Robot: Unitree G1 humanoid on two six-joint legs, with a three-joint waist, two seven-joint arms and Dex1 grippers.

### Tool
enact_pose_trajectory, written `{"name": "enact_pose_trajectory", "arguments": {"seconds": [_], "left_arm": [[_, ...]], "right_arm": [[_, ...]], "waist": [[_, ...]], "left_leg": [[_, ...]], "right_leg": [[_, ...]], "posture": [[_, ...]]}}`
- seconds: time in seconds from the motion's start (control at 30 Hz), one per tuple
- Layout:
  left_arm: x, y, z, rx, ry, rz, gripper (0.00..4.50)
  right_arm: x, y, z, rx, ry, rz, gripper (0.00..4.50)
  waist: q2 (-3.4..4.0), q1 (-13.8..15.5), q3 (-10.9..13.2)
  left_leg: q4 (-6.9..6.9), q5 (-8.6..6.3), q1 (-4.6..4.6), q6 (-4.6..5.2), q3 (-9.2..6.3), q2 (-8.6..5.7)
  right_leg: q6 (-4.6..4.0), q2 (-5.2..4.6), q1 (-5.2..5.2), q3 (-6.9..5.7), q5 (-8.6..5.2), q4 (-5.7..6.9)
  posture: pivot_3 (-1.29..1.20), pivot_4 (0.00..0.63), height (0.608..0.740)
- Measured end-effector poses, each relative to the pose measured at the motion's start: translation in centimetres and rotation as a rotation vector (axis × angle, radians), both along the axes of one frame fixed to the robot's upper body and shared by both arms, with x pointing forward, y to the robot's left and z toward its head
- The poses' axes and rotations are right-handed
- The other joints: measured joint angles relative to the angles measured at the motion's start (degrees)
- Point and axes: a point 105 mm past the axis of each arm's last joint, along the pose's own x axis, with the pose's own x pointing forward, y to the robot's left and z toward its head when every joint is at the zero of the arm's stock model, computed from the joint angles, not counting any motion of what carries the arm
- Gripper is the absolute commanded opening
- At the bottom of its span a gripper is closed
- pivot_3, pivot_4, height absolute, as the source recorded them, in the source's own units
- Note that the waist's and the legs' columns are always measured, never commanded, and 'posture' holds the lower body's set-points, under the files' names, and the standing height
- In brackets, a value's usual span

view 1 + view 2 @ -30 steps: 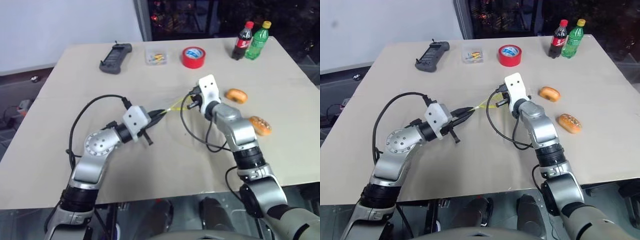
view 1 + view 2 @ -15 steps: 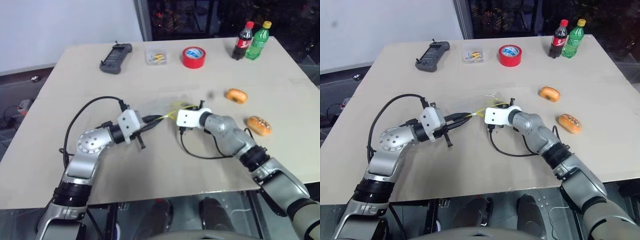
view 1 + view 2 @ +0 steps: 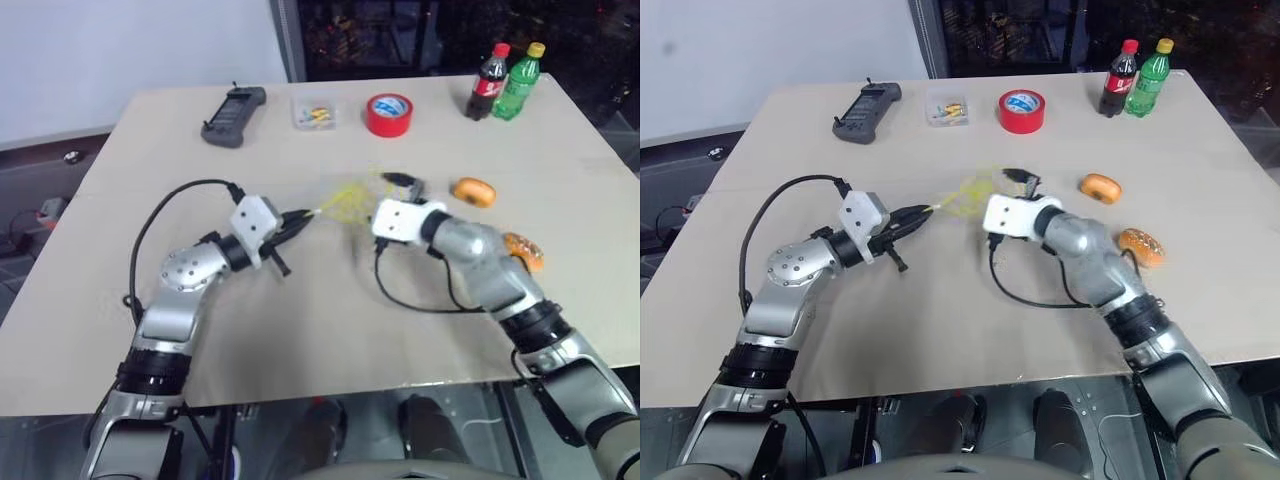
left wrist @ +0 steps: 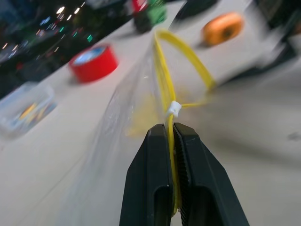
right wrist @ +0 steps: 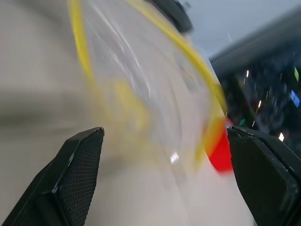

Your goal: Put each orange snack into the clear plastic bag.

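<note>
The clear plastic bag (image 3: 345, 200) hangs just above the table's middle, its yellow seal strip (image 4: 170, 101) spread into a loop. My left gripper (image 4: 172, 129) is shut on that strip at the bag's left end. On the bag's right side, my right gripper (image 5: 165, 131) is open, its fingers (image 5: 80, 165) wide apart with the bag's mouth in front of them. The smooth orange snack (image 3: 472, 190) lies on the table just right of the right gripper. The speckled orange snack (image 3: 527, 250) lies nearer, partly behind my right forearm.
A red tape roll (image 3: 388, 113), a small clear box (image 3: 313, 113) and a black controller (image 3: 232, 116) lie along the table's far side. Two bottles (image 3: 505, 80) stand at the far right corner. A black cable (image 3: 420, 300) loops from my right gripper to its arm.
My right gripper has opened and let go of the bag's strip, rolling over. The left gripper keeps its hold, shifted slightly left.
</note>
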Motion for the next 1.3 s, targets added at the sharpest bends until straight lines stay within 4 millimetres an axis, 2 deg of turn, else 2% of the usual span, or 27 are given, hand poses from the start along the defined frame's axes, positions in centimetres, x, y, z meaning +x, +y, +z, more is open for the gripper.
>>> {"name": "enact_pose_trajectory", "arguments": {"seconds": [0.2, 0.23, 0.27, 0.37, 0.4, 0.47, 0.57, 0.7, 0.73, 0.8, 0.87, 0.9, 0.97, 1.0, 1.1, 1.2, 1.3], "left_arm": [[0.9, -0.4, 0.5, -0.005, -0.016, 0.012, 0.0], [1.1, -0.8, 0.8, -0.013, -0.022, 0.003, 0.0], [1.1, -0.7, 0.8, -0.012, -0.02, 0.007, 0.0], [1.2, -0.8, 0.7, -0.016, -0.015, 0.005, 0.0], [1.2, -0.8, 0.6, -0.017, -0.012, 0.005, 0.0], [1.1, -0.8, 0.5, -0.018, -0.006, 0.004, 0.0], [0.9, -1.5, 0.4, -0.019, -0.003, -0.022, 0.0], [0.9, -1.7, 0.2, -0.015, 0.005, -0.033, 0.0], [0.9, -1.7, 0.2, -0.015, 0.006, -0.033, 0.0], [0.9, -1.7, 0.2, -0.014, 0.009, -0.033, 0.0], [0.9, -1.7, 0.1, -0.014, 0.014, -0.033, 0.0], [0.9, -1.7, 0.1, -0.015, 0.016, -0.032, 0.0], [0.9, -1.7, 0.1, -0.017, 0.018, -0.033, 0.0], [0.8, -1.7, 0.2, -0.022, 0.018, -0.036, 0.0], [0.7, -1.9, 0.5, -0.024, 0.006, -0.045, 0.0], [0.4, -2.1, 0.9, -0.03, -0.008, -0.059, 0.0], [0.2, -2.2, 0.9, -0.042, -0.002, -0.065, 0.0]], "right_arm": [[-1.5, -1.7, 0.8, 0.116, 0.12, -0.013, 4.29], [-2.3, -5.4, -0.3, 0.159, 0.215, -0.111, 4.29], [-2.3, -6.1, -0.5, 0.158, 0.225, -0.132, 4.29], [-3.2, -11.4, -2.2, 0.177, 0.309, -0.306, 4.29], [-4.0, -14.7, -3.2, 0.186, 0.354, -0.417, 4.29], [-5.0, -18.1, -4.0, 0.225, 0.393, -0.547, 4.29], [-5.9, -19.8, -4.7, 0.239, 0.415, -0.61, 4.29], [-6.4, -20.5, -5.6, 0.255, 0.431, -0.651, 4.29], [-6.3, -20.5, -5.5, 0.262, 0.429, -0.653, 4.09], [-6.3, -20.3, -5.6, 0.277, 0.433, -0.649, 3.49], [-6.3, -20.0, -5.8, 0.302, 0.443, -0.643, 2.53], [-6.3, -20.0, -5.9, 0.313, 0.445, -0.643, 1.84], [-6.3, -19.9, -5.9, 0.325, 0.453, -0.643, 0.98], [-6.3, -19.9, -6.0, 0.332, 0.459, -0.642, 0.77], [-6.3, -19.4, -5.9, 0.376, 0.487, -0.617, 0.77], [-6.6, -17.4, -5.6, 0.458, 0.546, -0.524, 0.77], [-6.1, -14.8, -4.4, 0.511, 0.554, -0.411, 0.77]], "waist": [[-0.01, 0.1, 0.0], [-0.03, 0.7, 0.0], [-0.03, 0.8, 0.0], [-0.03, 1.7, 0.0], [-0.03, 2.2, 0.0], [-0.02, 2.0, 0.0], [0.0, 1.3, 0.0], [0.01, 1.2, 0.0], [0.01, 1.3, 0.0], [0.0, 1.5, 0.0], [0.0, 1.6, 0.0], [0.0, 1.6, 0.0], [0.0, 1.6, 0.0], [0.0, 1.5, 0.0], [0.0, 1.5, 0.0], [0.0, 1.4, 0.0], [0.0, 1.3, 0.0]], "left_leg": [[0.0, 0.0, -0.04, 0.0, -0.03, 0.01], [0.0, -0.01, -0.07, 0.01, -0.08, -0.01], [0.0, -0.01, -0.07, 0.01, -0.08, -0.01], [0.0, -0.02, -0.1, 0.03, -0.12, -0.04], [0.0, -0.03, -0.12, 0.06, -0.14, -0.05], [-0.01, -0.04, -0.08, 0.07, -0.07, -0.04], [-0.01, -0.04, -0.01, 0.06, 0.01, 0.04], [0.0, -0.04, 0.04, 0.07, 0.09, 0.08], [0.01, -0.04, 0.04, 0.07, 0.1, 0.06], [0.02, -0.04, 0.03, 0.07, 0.1, 0.05], [0.02, -0.04, 0.02, 0.07, 0.1, 0.04], [0.02, -0.04, 0.01, 0.07, 0.1, 0.04], [0.02, -0.04, 0.01, 0.07, 0.09, 0.04], [0.02, -0.04, 0.02, 0.07, 0.09, 0.04], [0.02, -0.04, 0.01, 0.07, 0.09, 0.05], [0.02, -0.04, 0.02, 0.07, 0.09, 0.06], [0.02, -0.04, 0.02, 0.07, 0.09, 0.06]], "right_leg": [[0.0, -0.01, 0.01, -0.03, 0.0, -0.01], [0.01, -0.04, 0.06, -0.1, 0.0, -0.13], [0.01, -0.04, 0.06, -0.1, 0.01, -0.14], [0.01, -0.07, 0.09, -0.15, 0.01, -0.21], [0.01, -0.08, 0.12, -0.18, 0.01, -0.27], [0.02, -0.09, 0.13, -0.12, 0.01, -0.28], [0.02, -0.11, 0.15, -0.06, 0.02, -0.23], [0.02, -0.08, 0.14, 0.0, 0.02, -0.15], [0.02, -0.07, 0.14, 0.0, 0.02, -0.15], [0.02, -0.08, 0.15, -0.01, 0.02, -0.17], [0.02, -0.09, 0.15, -0.01, 0.02, -0.17], [0.02, -0.09, 0.14, -0.01, 0.02, -0.17], [0.02, -0.09, 0.14, -0.02, 0.02, -0.17], [0.02, -0.09, 0.14, -0.02, 0.02, -0.17], [0.02, -0.08, 0.14, -0.02, 0.02, -0.17], [0.02, -0.08, 0.14, -0.01, 0.02, -0.18], [0.02, -0.08, 0.14, -0.01, 0.02, -0.17]], "posture": [[0.0, 0.15, 0.74], [0.0, 0.15, 0.74], [0.0, 0.15, 0.74], [0.0, 0.15, 0.74], [0.0, 0.15, 0.74], [0.0, 0.15, 0.74], [0.0, 0.15, 0.74], [0.0, 0.15, 0.74], [0.0, 0.15, 0.74], [0.0, 0.15, 0.74], [0.0, 0.15, 0.74], [0.0, 0.15, 0.74], [0.0, 0.15, 0.74], [0.0, 0.15, 0.74], [0.0, 0.15, 0.74], [0.0, 0.15, 0.74], [0.0, 0.15, 0.74]]}}
